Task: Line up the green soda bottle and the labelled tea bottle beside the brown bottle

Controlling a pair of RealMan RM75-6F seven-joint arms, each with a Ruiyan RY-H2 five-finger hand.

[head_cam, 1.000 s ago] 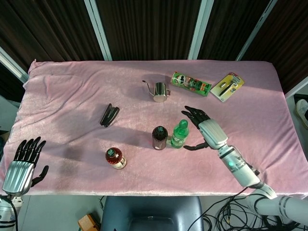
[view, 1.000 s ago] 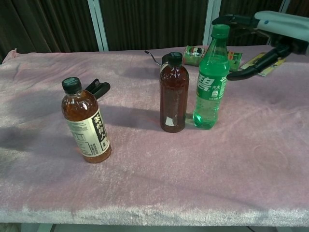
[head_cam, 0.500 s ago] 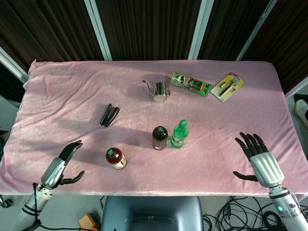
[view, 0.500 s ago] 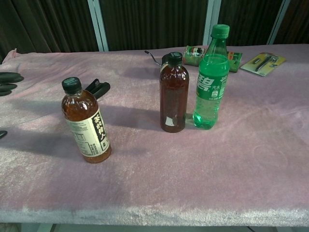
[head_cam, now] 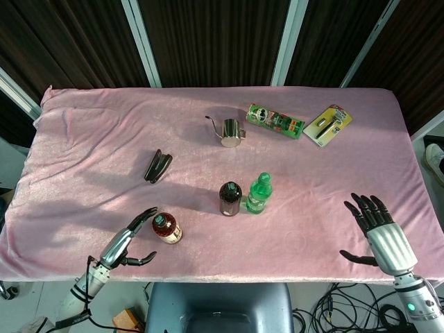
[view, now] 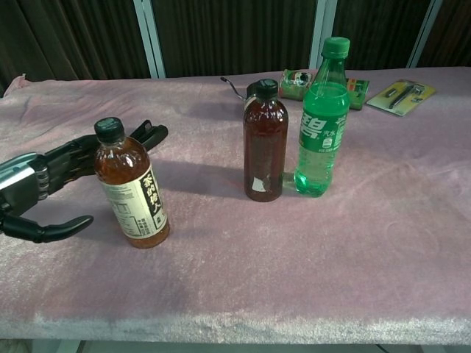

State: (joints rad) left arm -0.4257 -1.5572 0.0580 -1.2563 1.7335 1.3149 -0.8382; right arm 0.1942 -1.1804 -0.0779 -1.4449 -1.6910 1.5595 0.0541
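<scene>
The brown bottle (head_cam: 229, 198) (view: 265, 141) stands upright at the table's middle front. The green soda bottle (head_cam: 257, 193) (view: 321, 120) stands upright close beside it on its right. The labelled tea bottle (head_cam: 166, 228) (view: 131, 184) stands alone further left, near the front edge. My left hand (head_cam: 130, 240) (view: 40, 186) is open just left of the tea bottle, fingers spread toward it and thumb low, holding nothing. My right hand (head_cam: 380, 233) is open at the front right edge, far from the bottles; the chest view does not show it.
A black clip (head_cam: 157, 166) (view: 146, 134) lies behind the tea bottle. A small metal pitcher (head_cam: 231, 132), a green snack packet (head_cam: 275, 121) and a yellow carded tool (head_cam: 327, 125) sit at the back. Pink cloth (head_cam: 90, 139) covers the table.
My left hand has come in from the left edge to just beside the tea bottle. My right hand left the green bottle's side and drew back to the front right edge.
</scene>
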